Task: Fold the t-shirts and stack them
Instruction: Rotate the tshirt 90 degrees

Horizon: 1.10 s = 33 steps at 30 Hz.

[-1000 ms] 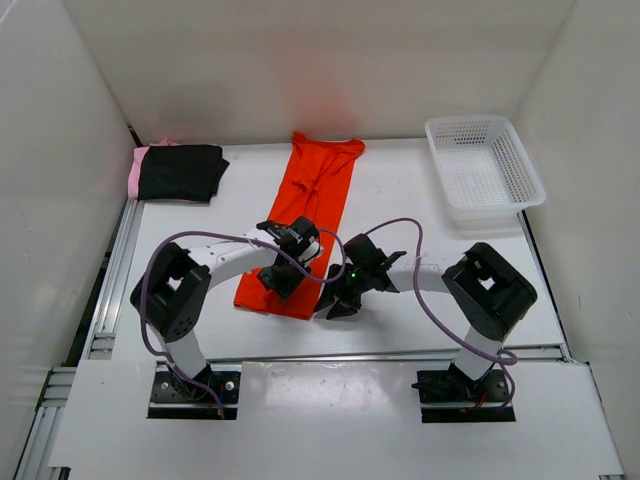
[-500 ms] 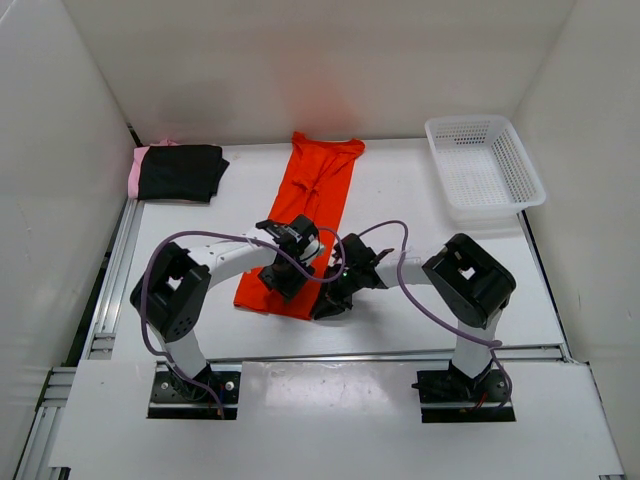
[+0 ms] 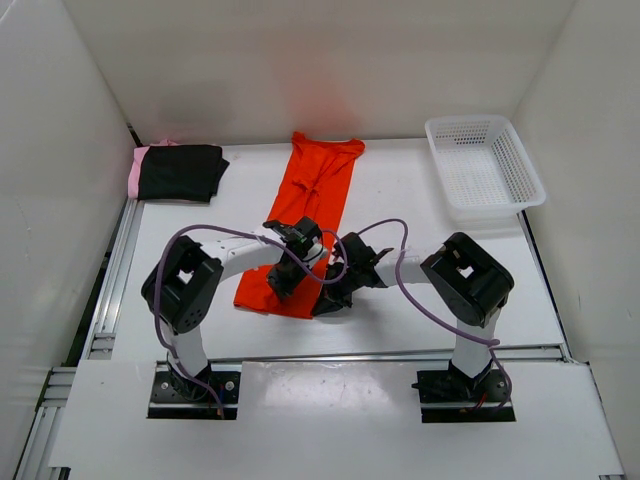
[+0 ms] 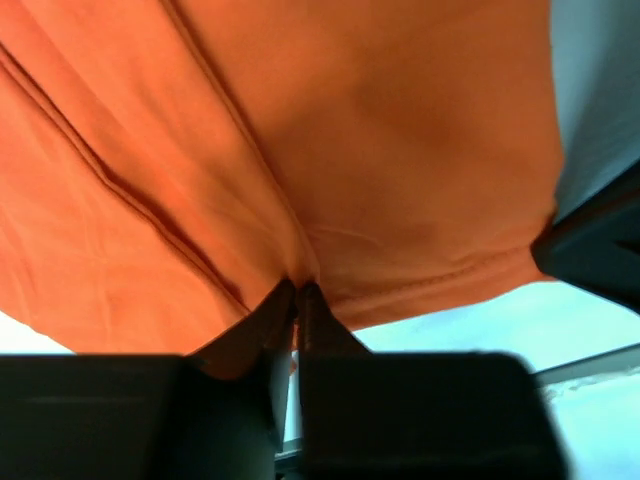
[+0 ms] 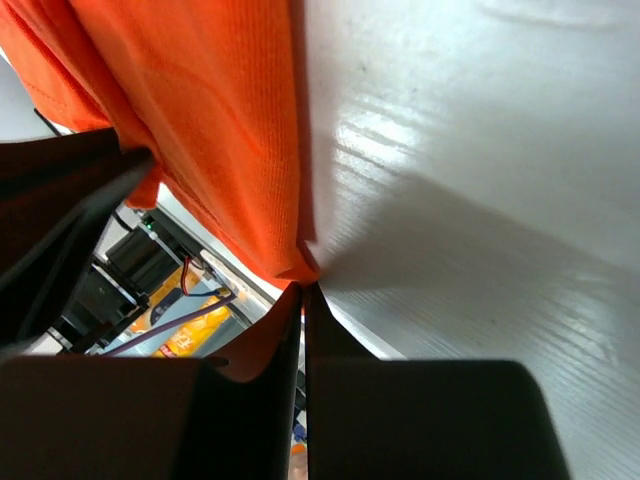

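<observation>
Basket (image 3: 482, 172) well apart from orange-red shirt (image 3: 318, 195)

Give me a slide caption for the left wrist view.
Left gripper shut on the hem of the orange-red t-shirt, table beyond.

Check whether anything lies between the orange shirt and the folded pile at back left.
Nothing visible: only bare table lies between the orange-red t-shirt and the folded black t-shirt and pink t-shirt.

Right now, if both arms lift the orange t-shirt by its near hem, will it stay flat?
Probably not: the orange t-shirt creases where the left fingers pinch it, so it should sag when raised. It looks thin, likely light; its far end may drag.
</observation>
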Each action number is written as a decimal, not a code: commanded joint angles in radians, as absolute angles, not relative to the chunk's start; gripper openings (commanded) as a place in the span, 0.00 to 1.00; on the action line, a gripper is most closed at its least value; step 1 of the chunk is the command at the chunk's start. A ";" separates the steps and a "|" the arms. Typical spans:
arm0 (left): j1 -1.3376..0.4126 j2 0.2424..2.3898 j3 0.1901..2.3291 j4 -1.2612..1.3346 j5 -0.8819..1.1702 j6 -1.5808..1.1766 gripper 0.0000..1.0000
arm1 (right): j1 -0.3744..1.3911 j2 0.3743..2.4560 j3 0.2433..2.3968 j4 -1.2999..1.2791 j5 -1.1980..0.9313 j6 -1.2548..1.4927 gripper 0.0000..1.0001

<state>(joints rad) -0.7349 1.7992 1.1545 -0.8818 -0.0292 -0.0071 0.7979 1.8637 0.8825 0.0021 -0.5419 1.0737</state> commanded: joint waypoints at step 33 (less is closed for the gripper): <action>-0.586 1.709 1.252 -1.055 0.038 0.000 0.57 | 0.781 1.839 0.838 -0.129 -0.489 1.039 0.00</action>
<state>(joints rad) -0.5980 1.7782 1.1873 -1.0172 0.0044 -0.0006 0.7856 1.8462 0.8684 -0.0303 -0.5373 1.0508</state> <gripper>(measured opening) 0.563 0.005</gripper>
